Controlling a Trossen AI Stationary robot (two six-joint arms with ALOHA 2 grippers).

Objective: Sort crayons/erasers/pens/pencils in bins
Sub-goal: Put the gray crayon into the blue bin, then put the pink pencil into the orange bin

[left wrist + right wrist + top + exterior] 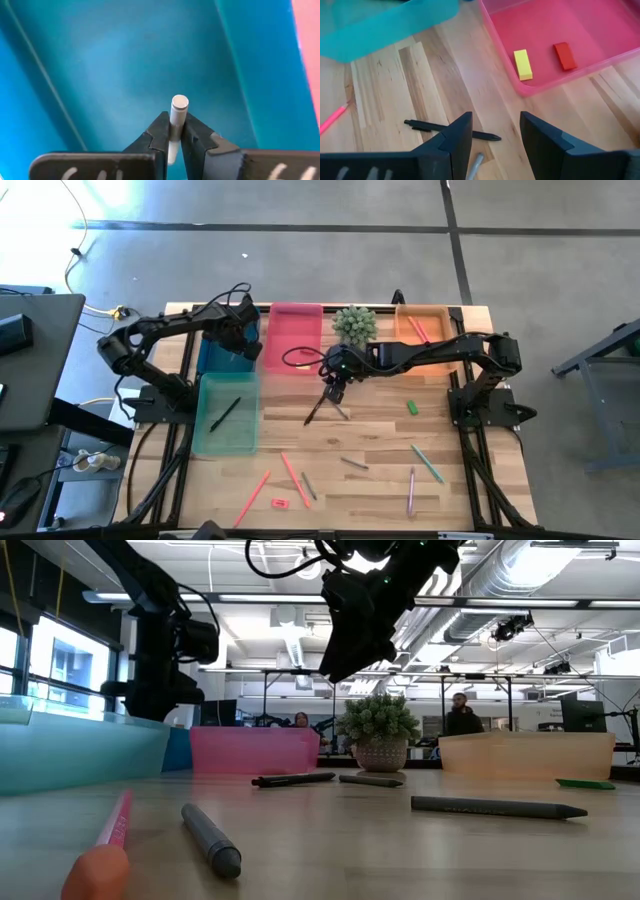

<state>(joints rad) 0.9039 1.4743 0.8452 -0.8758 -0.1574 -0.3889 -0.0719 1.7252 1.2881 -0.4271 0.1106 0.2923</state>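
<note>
The wooden table [380, 430] has four bins on it. The left gripper [171, 131] hangs over the blue bin [110, 60], pinching a small white stick [178, 112]. The right gripper [492, 135] hangs partly open and empty above a black pen [447, 128], near the pink bin [600, 20]. In that bin lie a yellow eraser [522, 64] and a red eraser [565, 55]. Pencils [294, 479] lie loose at the table's front

Pale planked wooden worktop [370, 435] looks smooth and matt; the translucent pink plastic bin [580, 30] shines glossy, matt black jaws.
</note>
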